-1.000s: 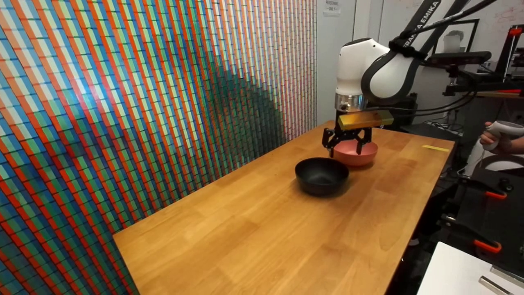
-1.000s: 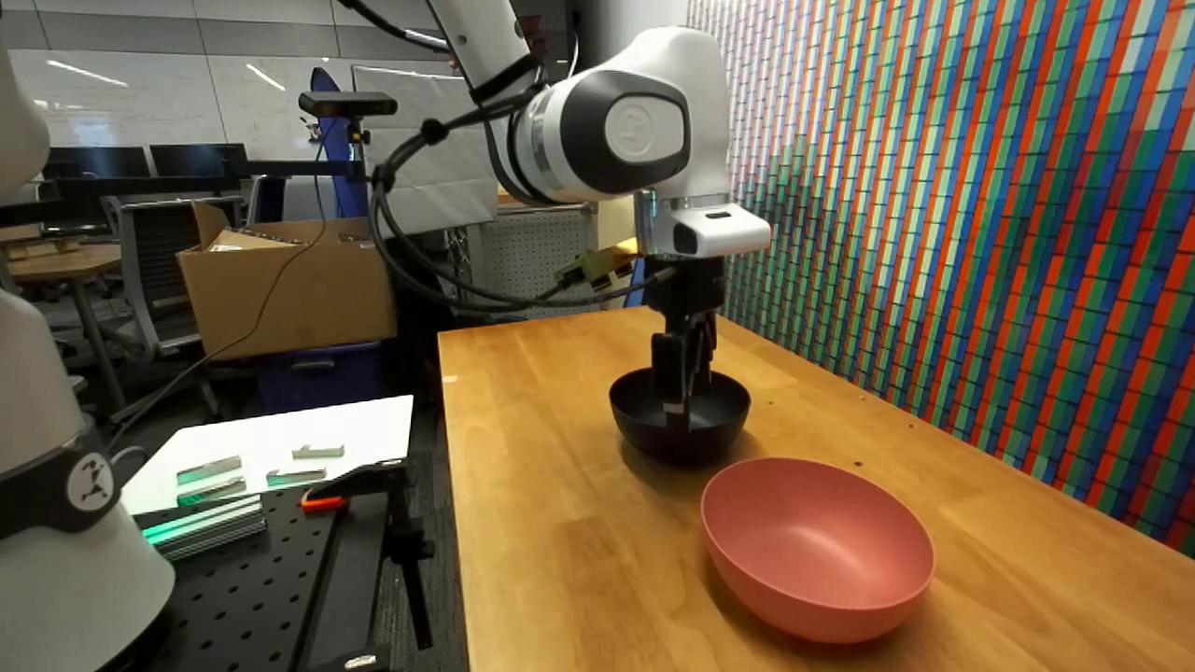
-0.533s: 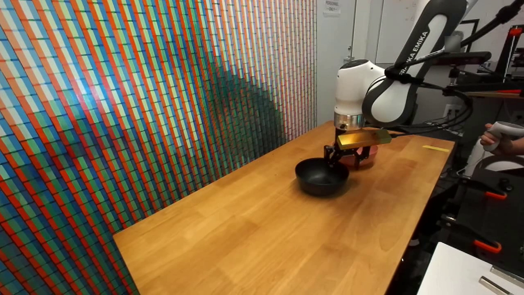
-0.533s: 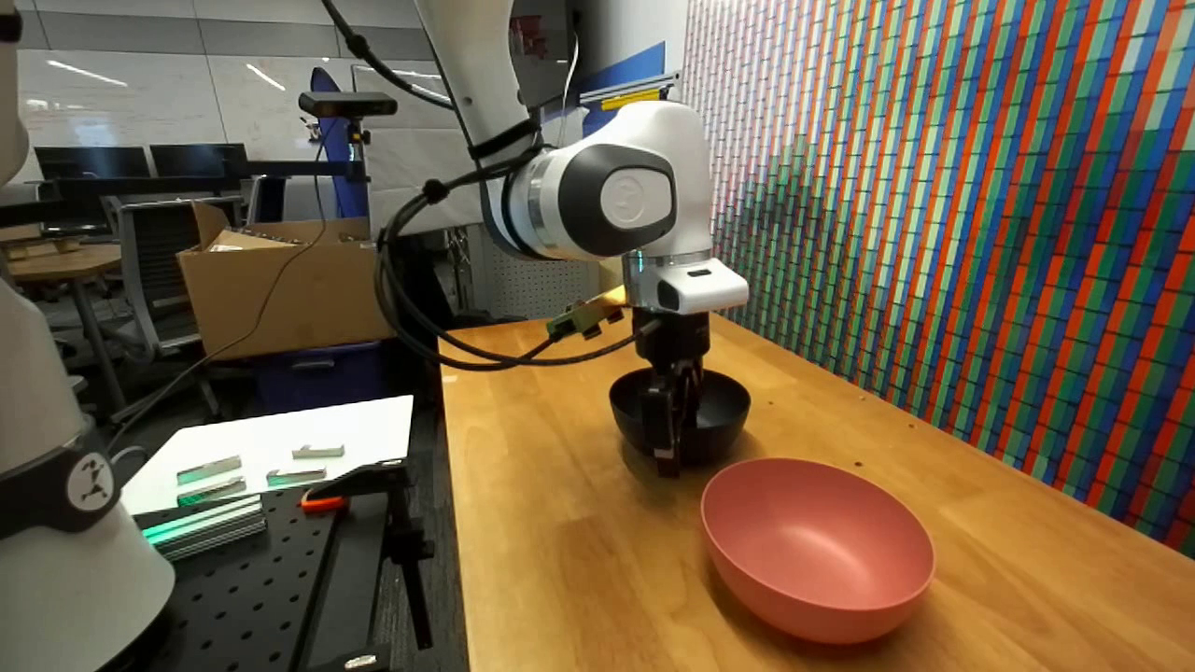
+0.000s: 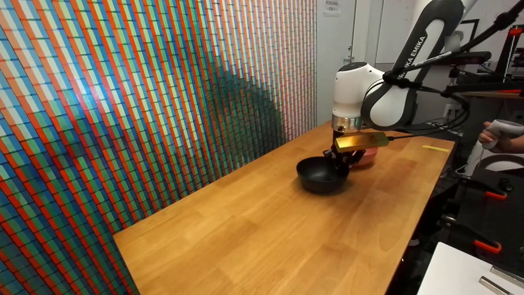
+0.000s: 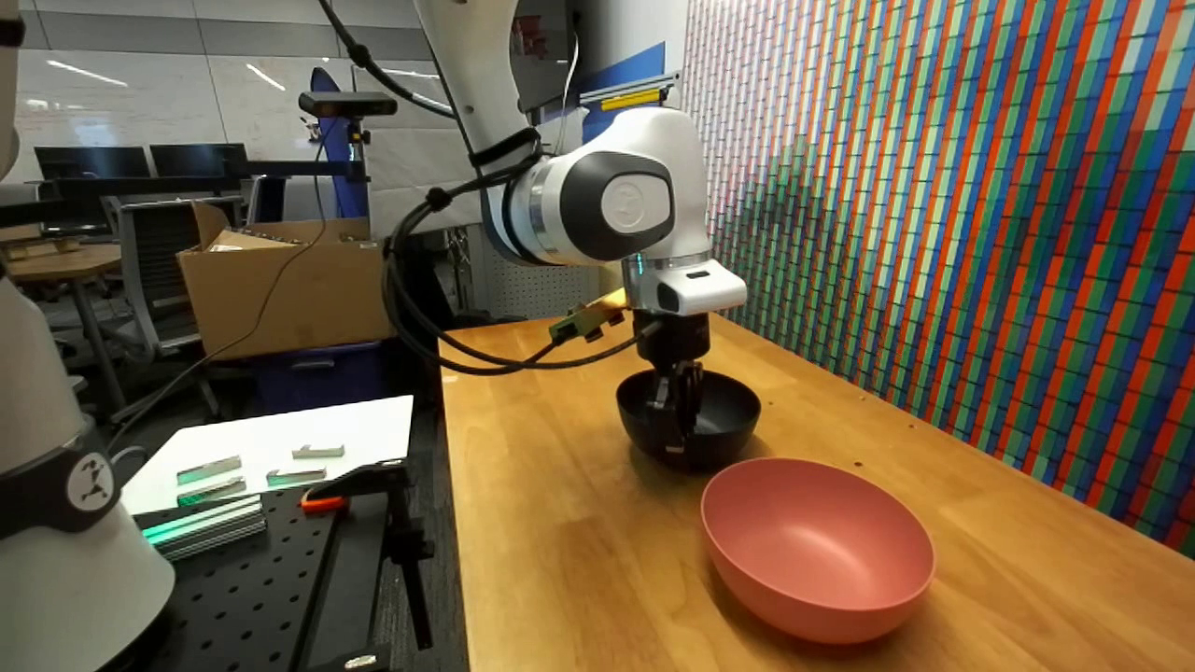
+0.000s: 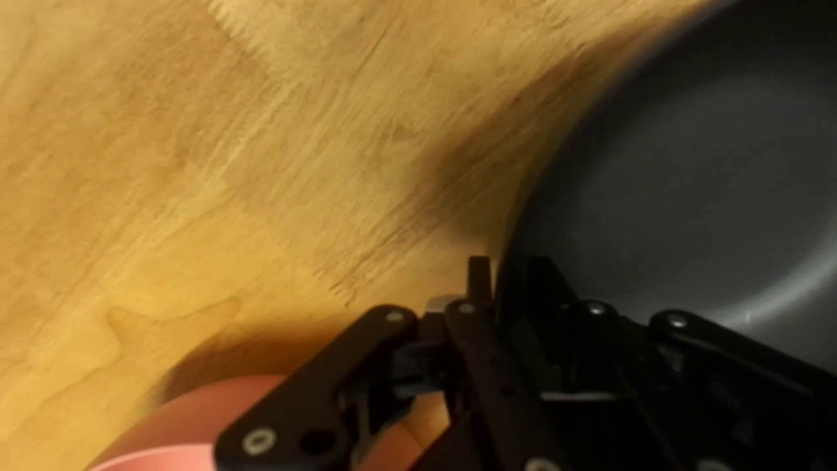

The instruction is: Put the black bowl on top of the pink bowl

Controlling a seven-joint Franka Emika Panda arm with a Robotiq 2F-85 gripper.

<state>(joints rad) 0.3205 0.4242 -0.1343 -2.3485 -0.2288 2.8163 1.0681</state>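
Left of the gripper (image 7: 510, 278) and lower down in the wrist view, the pink bowl (image 7: 183, 422) shows only a piece of its rim and outer wall, partly hidden by the gripper's linkage. It stands near enough that a low sideways move could knock the gripper, or whatever it carries, into that rim and push the bowl along the worktop (image 7: 366, 275), whose bare wood shows between the two bowls.

At the gripper itself, the jaws stand close together, one inside and one outside the wall of the black bowl (image 7: 706, 196), with the edge between them. I judge this a pinch on the rim; how firm it is cannot be told. A shallow bite on a smooth wall might slip as the weight comes up.

Right of the gripper, the rest of the black bowl spreads out; it looks upright in both exterior views and seems to rest on the wood, not yet stacked. Held at one edge only, it may droop or twist on lifting. Later, because the bowls look similar in size, a set-down off-centre could catch rim on rim, and letting go then might leave the black bowl tilted.
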